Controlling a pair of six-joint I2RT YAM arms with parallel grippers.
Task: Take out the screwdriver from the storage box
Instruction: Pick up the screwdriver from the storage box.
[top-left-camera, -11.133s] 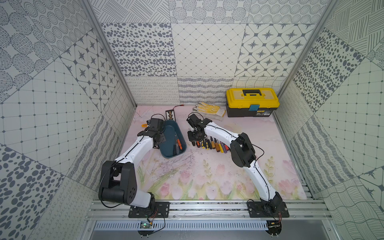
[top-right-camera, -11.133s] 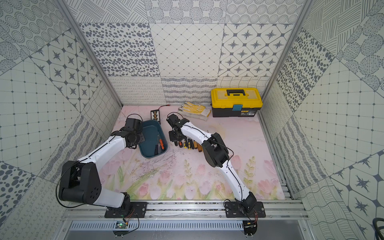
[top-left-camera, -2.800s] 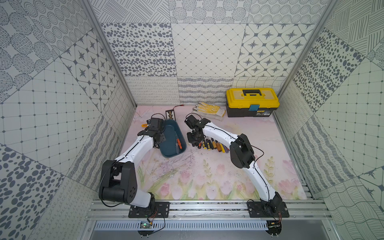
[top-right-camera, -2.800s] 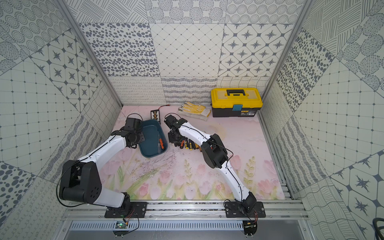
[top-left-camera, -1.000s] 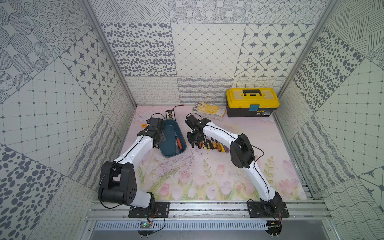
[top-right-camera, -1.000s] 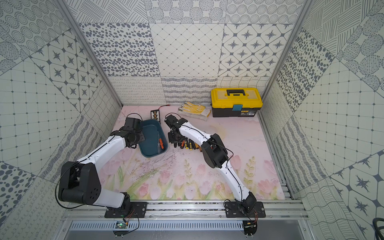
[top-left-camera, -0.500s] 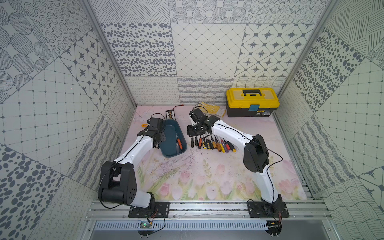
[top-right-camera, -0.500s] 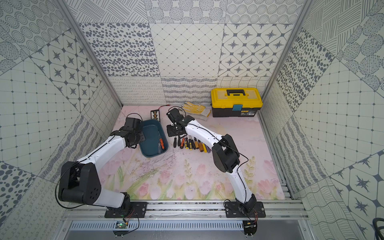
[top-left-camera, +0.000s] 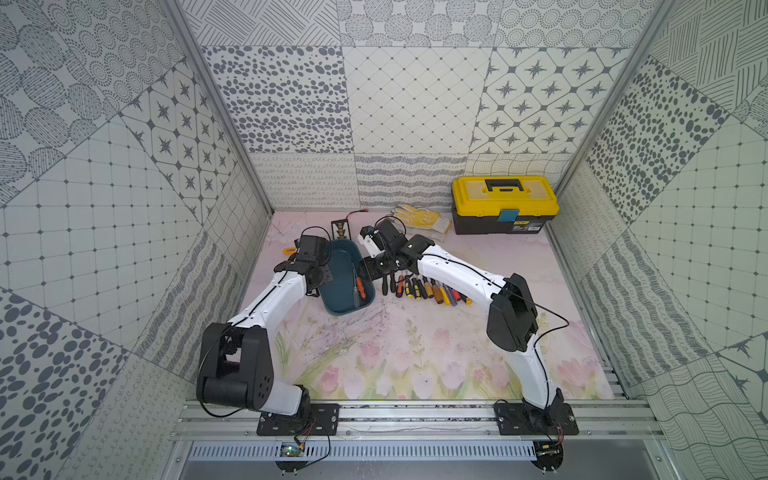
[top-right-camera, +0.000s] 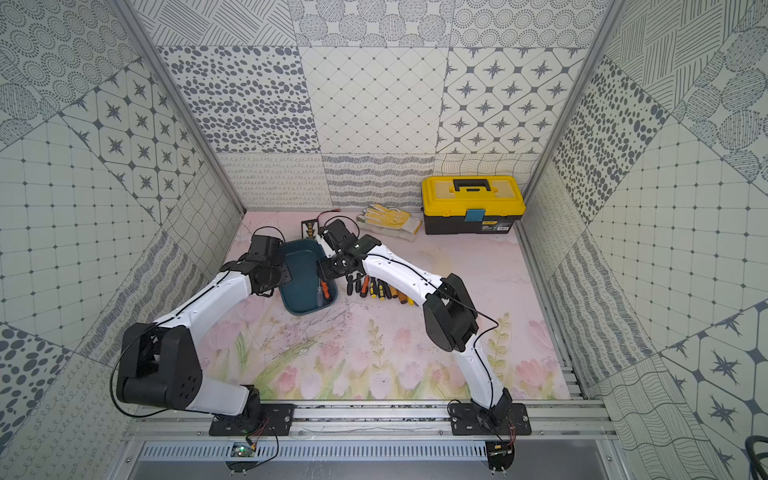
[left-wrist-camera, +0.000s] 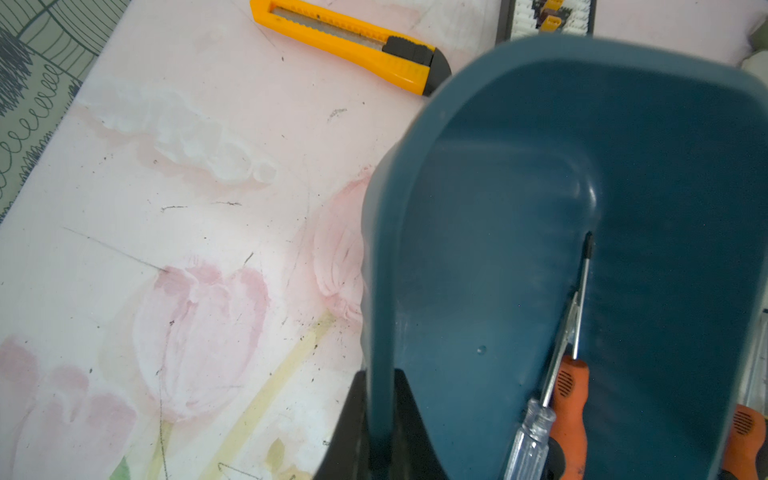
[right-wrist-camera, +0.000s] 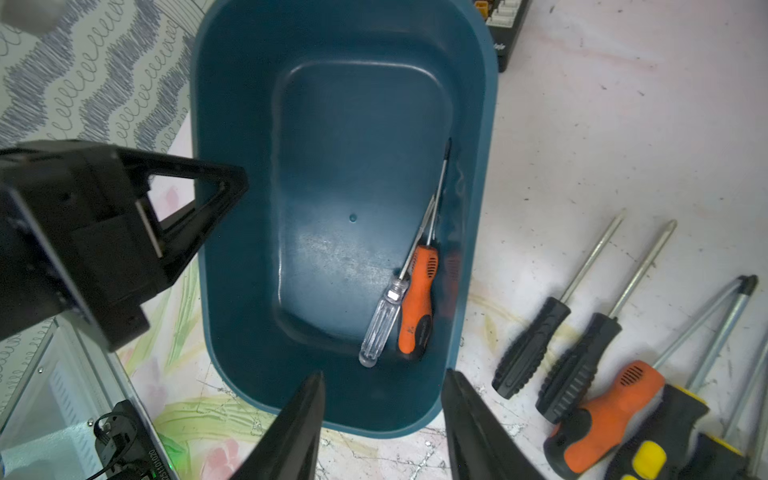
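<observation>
The screwdriver (orange-handled, touching a clear-handled one) lies inside the storage box along its right wall, near the tabletop's far-left corner. The left fingers clench the box's left wall; the right fingers hover above it, spread and empty.

A: From where is the scene taken in by the top views?

B: It is viewed from high above the front rail, facing down and toward the back wall. The whole floral tabletop is covered from afar, and nearly the same field, yellow-lidded toolbox included, is shared in both top views.

A: And how are the wrist views placed?

B: The left wrist view is set close against the storage box wall, facing along its inside. The right wrist view is held above that box, facing down into it past the right gripper. The orange-handled screwdriver inside is shared by all four views.
</observation>
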